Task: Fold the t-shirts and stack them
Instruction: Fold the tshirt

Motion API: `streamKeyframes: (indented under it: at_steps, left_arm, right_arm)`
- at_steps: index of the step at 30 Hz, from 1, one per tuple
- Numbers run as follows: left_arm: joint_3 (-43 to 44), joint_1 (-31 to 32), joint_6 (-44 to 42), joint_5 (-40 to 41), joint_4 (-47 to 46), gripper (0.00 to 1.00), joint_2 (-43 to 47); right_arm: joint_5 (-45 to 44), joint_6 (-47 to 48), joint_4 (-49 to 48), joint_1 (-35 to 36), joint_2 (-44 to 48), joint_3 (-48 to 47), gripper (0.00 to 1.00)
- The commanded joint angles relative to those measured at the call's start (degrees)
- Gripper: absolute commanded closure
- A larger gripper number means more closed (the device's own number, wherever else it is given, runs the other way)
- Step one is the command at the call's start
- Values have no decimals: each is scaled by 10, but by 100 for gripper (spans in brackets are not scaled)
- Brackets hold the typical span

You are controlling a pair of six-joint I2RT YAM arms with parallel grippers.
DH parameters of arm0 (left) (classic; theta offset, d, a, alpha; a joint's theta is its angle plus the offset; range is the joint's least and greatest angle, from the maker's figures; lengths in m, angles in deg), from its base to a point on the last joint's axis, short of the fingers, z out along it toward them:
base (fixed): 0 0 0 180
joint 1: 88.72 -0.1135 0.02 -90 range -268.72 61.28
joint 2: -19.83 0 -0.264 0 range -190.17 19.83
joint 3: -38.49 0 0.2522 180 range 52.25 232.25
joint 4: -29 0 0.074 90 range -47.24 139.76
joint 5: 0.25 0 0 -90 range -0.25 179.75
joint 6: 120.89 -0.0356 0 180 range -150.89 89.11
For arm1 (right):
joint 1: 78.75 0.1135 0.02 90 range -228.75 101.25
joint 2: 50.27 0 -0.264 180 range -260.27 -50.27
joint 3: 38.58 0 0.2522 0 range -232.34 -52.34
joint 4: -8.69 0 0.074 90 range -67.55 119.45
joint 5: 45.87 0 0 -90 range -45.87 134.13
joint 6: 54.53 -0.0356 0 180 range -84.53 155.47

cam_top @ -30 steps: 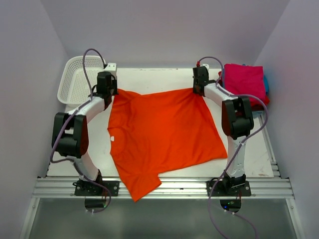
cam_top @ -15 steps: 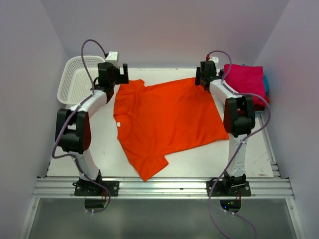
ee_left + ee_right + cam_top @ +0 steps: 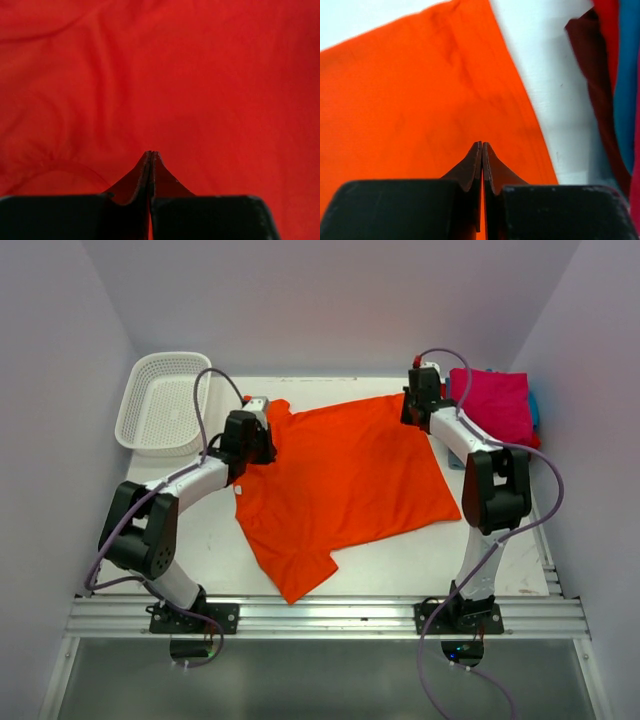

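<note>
A bright orange t-shirt (image 3: pixel 340 480) lies spread flat on the white table (image 3: pixel 500 560), with one sleeve toward the near edge. My left gripper (image 3: pixel 258 440) is shut just above the shirt's far left part, and orange cloth (image 3: pixel 200 75) fills its wrist view; nothing sits between its fingertips (image 3: pixel 151 153). My right gripper (image 3: pixel 416 410) is shut with nothing in it, over the shirt's far right corner (image 3: pixel 420 100). Folded t-shirts are stacked at the far right, magenta (image 3: pixel 495 400) on top. Maroon (image 3: pixel 595 75), red (image 3: pixel 607 15) and blue (image 3: pixel 627 75) layers show at the stack's side.
A white lattice basket (image 3: pixel 130 415) stands at the far left corner. The aluminium rail (image 3: pixel 320 618) with both arm bases runs along the near edge. Purple-grey walls close in the table on three sides. A strip of bare table (image 3: pixel 540 75) separates the orange shirt from the stack.
Both grippers let go of the shirt's far edge, opened, then shut again. The shirt has settled flat, shifted away from the rail. My left arm swung in over the shirt.
</note>
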Motion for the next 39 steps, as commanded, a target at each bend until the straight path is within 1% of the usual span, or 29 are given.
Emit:
streamKeyframes:
  at_steps: [1, 3, 4, 6, 7, 9, 12, 15, 18, 24, 28, 32, 34, 38, 39]
  left_arm:
    - [-37, 8, 54, 15, 16, 100, 10]
    - [-47, 10, 62, 28, 18, 100, 8]
    - [-51, 11, 68, 31, 37, 100, 6]
    - [-63, 14, 75, 32, 45, 100, -1]
    - [-64, 14, 77, 52, 48, 100, -5]
    - [-71, 16, 84, 61, 54, 100, -9]
    - [-71, 16, 89, 98, 64, 100, -21]
    - [-54, 15, 94, 116, 78, 100, -53]
    - [-48, 15, 104, 117, 70, 100, -79]
    - [-13, 7, 98, 146, 88, 100, -129]
    - [18, -22, 83, 149, 86, 100, -150]
    - [90, -63, 53, 142, 104, 100, -180]
    - [109, -72, 47, 155, 112, 100, -187]
    - [118, -94, 44, 157, 103, 100, -167]
    - [115, -95, 42, 142, 101, 100, -160]
  right_arm:
    - [55, -27, 50, 2, 15, 16, 100]
    - [66, -34, 73, 3, 12, 24, 100]
    - [74, -36, 75, 3, 14, 30, 100]
    - [84, -40, 70, 3, 28, 68, 100]
    - [87, -45, 62, 4, 34, 78, 100]
    - [90, -46, 60, 4, 51, 98, 100]
    - [92, -46, 68, 8, 70, 111, 100]
    - [94, -49, 75, 13, 97, 126, 100]
    - [91, -53, 76, 15, 130, 146, 100]
    - [76, -60, 88, 17, 160, 168, 100]
    - [70, -70, 103, 17, 177, 178, 100]
    - [63, -77, 106, 17, 196, 195, 100]
    - [62, -79, 105, 17, 204, 207, 100]
    - [62, -80, 107, 17, 225, 222, 100]
    - [59, -80, 106, 17, 228, 225, 100]
